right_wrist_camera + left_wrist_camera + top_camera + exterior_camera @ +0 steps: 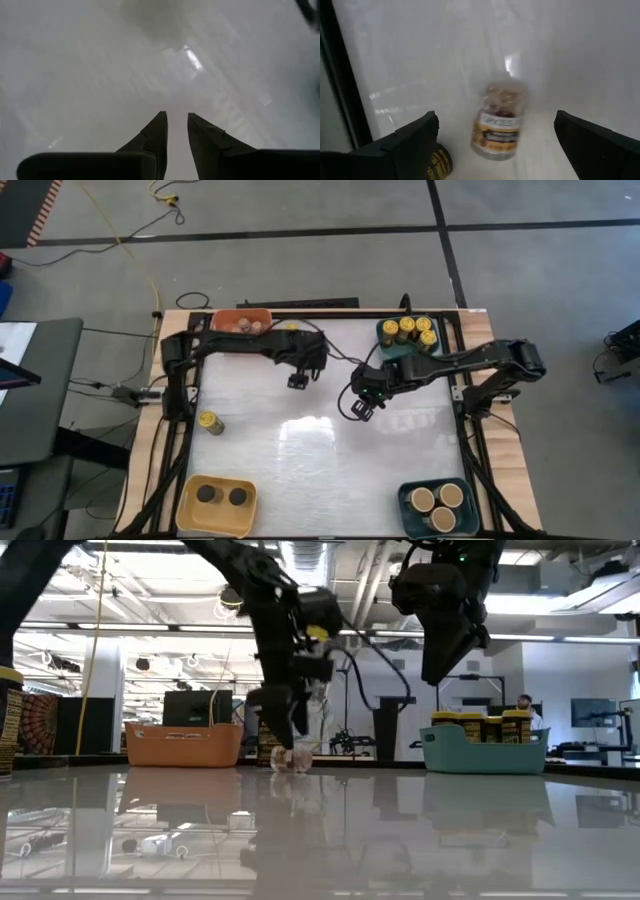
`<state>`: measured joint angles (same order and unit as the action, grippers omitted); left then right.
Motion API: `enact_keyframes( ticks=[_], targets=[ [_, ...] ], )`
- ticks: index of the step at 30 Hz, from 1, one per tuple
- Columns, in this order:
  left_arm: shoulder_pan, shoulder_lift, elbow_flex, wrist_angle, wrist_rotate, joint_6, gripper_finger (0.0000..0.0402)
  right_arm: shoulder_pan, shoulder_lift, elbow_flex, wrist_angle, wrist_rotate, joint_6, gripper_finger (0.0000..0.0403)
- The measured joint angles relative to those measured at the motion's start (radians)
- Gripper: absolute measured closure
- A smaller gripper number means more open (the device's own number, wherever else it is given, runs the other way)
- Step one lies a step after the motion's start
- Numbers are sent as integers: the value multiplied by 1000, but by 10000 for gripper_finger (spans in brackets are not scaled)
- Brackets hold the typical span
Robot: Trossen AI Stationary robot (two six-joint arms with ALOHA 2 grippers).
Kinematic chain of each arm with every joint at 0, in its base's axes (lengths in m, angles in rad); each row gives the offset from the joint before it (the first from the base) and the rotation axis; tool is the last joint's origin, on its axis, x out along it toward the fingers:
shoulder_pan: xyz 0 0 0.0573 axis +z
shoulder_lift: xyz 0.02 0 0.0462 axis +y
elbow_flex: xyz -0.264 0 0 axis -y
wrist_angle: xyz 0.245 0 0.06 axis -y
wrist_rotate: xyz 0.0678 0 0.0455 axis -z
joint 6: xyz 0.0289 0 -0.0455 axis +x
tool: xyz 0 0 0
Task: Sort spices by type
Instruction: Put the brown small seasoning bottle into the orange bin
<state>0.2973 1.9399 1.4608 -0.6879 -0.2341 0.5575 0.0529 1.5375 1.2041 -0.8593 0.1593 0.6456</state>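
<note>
Both arms are showing as dark, near-black jointed links with boxy housings at the joints. Left arm (pixel 250 345) is carrying a small yellow patch near the wrist; loose black cable is looping off it. Right arm (pixel 470 362) is showing a green marking by the wrist, with a black cable curling under the gripper. Left gripper (pixel 495 145) fingers (pixel 410 140) are looking like broad matte-black wedges with flat inner faces. Right gripper (pixel 176 131) fingers (pixel 155 137) are tapering to pointed tips, same matte black, smooth, no visible screws.
</note>
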Motion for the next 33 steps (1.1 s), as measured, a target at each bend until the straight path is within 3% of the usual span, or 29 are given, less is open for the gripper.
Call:
enact_keyframes(
  ticks=[9, 22, 28, 33],
  targets=[
    [71, 125, 125, -125, 105, 10, 64, 13, 0, 0, -3, 0, -7, 300],
    [54, 128, 121, -197, 126, 2, 169, 10, 0, 0, 0, 10, -46, 300],
    [53, 126, 119, -221, 169, -76, 222, 10, 0, 0, 0, 11, -53, 300],
    [46, 125, 119, -229, 219, -197, 227, 10, 0, 0, 0, 11, -56, 300]
  ],
)
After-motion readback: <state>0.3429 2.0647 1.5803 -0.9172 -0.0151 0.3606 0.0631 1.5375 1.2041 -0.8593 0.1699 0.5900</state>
